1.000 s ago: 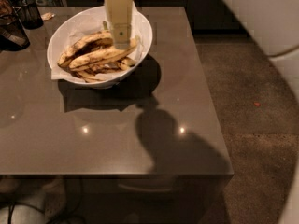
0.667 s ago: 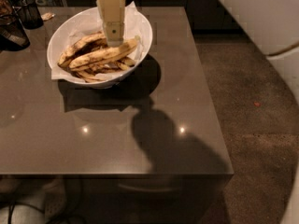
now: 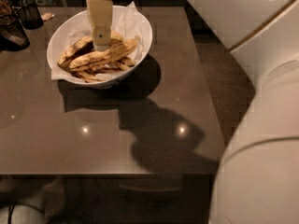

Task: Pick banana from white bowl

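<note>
The white bowl (image 3: 141, 40) stands on the far left part of the brown table and is lined with white paper. Several speckled yellow bananas lie in it. The large long banana (image 3: 108, 55) lies across the top of the pile, stem end to the right. My cream gripper (image 3: 100, 45) comes down from the top edge into the bowl's middle, its tip at or just behind the long banana's upper edge. It hides part of the fruit behind it.
A small dark cup (image 3: 29, 13) and a dark object (image 3: 11, 32) stand at the table's far left. My white arm and body (image 3: 261, 125) fill the right side. The table's front edge (image 3: 107, 174) runs near the bottom.
My gripper has moved left inside the bowl, from its right part to its middle. The arm now fills more of the right side. The bowl and bananas have not moved.
</note>
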Controlling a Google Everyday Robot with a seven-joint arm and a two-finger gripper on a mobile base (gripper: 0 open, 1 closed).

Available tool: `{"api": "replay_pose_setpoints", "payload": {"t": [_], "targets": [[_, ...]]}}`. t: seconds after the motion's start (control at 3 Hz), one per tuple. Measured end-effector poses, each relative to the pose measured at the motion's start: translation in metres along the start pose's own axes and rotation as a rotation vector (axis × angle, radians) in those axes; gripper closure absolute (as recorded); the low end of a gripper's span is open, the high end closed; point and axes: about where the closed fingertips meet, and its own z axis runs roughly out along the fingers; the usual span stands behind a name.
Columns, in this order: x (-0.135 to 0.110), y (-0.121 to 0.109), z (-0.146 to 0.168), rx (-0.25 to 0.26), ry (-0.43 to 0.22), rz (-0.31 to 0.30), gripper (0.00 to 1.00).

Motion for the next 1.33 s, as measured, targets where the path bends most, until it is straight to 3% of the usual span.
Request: {"api": "replay_pose_setpoints", "payload": {"t": [1.0, 1.33], "targets": [[0.01, -0.01, 0.064, -0.161, -0.041, 0.154, 0.19], [0.015, -0.008, 0.08, -0.202, -0.049, 0.191, 0.19]]}}
